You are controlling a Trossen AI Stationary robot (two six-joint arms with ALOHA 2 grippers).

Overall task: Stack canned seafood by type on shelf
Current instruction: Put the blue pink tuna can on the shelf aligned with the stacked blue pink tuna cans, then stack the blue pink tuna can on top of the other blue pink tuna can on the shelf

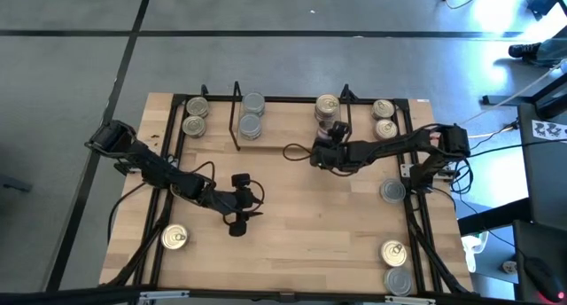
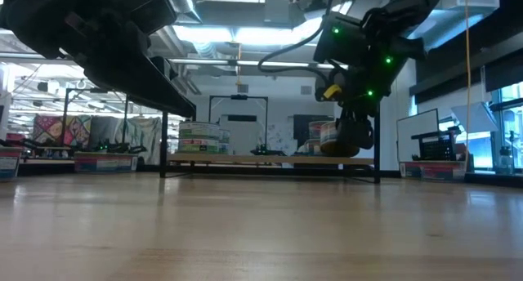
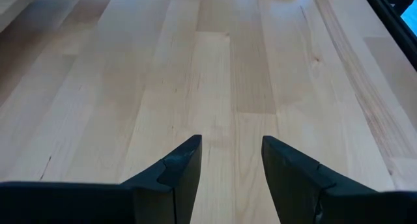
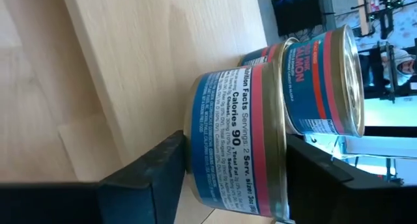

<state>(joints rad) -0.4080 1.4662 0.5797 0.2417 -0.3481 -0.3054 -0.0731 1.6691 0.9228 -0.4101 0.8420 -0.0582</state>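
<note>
Overhead and level views of the wooden surface [image 1: 292, 225], read from left to right. One gold-lidded tin [image 1: 174, 238] lies alone near the surface's front-left corner. The left end effector [image 1: 239, 218] hangs over bare wood left of centre, its fingers [image 3: 186, 168] spread with nothing between them. Along the far edge stands the shelf [image 1: 283, 110], a black wire frame around a light board. Just left of it sit two gold-topped tins [image 1: 196, 115], and just past a wire loop two silver-topped tins [image 1: 252, 115]. Toward the shelf's right part, the right end effector [image 1: 330, 132] reaches in at a blue-and-red labelled tin [image 4: 238, 142]; its jaws flank that tin on both sides, and whether they touch it cannot be told. Right behind this tin stands a second tin of the same label [image 4: 322, 81], with a gold lid [image 1: 327, 104]. Two further gold-topped tins [image 1: 384, 117] stand just right of the shelf. Along the surface's right edge lie three loose tins: a silver one [image 1: 392, 191] at mid-edge, a gold one [image 1: 394, 252] and a silver one [image 1: 398, 281] near the front-right corner
</note>
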